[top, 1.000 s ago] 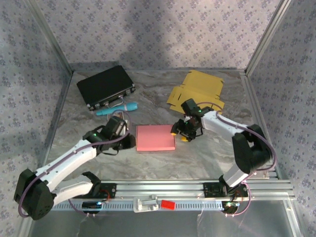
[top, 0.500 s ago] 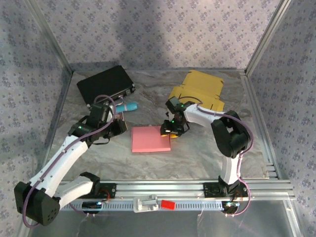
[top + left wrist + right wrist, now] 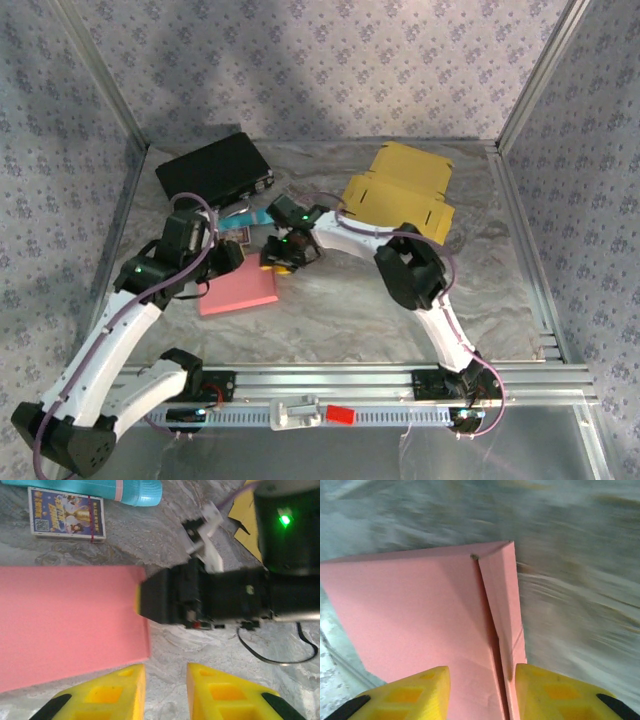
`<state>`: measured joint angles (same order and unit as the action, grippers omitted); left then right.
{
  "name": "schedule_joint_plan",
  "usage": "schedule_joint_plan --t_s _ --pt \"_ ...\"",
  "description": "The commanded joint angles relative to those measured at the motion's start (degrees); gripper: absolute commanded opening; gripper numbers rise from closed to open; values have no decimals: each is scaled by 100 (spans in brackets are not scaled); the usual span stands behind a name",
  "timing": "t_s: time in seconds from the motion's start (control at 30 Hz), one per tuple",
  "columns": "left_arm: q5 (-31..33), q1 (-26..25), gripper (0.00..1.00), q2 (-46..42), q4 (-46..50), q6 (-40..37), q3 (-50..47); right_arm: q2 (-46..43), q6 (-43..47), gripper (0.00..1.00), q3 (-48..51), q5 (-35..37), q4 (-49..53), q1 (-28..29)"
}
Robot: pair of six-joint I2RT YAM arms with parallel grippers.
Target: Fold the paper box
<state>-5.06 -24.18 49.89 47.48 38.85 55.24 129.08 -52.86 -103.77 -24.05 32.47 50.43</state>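
While pink box lies flat, black case shut

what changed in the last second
The pink paper box slid left and turned askew, and the right gripper reached far left along with it. The left gripper drew back to the left. No firm grip shows. The black case and yellow box stayed put.

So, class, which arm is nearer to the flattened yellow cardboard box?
Right. The right arm stretches past the yellow box's near-left edge; the left arm is farther left, beyond the flat pink paper box.
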Motion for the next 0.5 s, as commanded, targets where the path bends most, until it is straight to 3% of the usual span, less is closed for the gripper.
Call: schedule_joint_plan --t_s 0.0,0.2,0.37,0.47 --pt "63 44 27 -253 411 -106 73 654 -416 40 -1020 -170 419 263" --pt "-45 63 27 -414 425 -91 22 658 -514 42 -1304 85 474 308" --pt "-478 63 27 -168 -227 73 -123 -787 91 44 -370 1129 646 -180" --pt "-909 39 27 345 -909 333 -243 -1816 288 44 715 1445 503 -954"
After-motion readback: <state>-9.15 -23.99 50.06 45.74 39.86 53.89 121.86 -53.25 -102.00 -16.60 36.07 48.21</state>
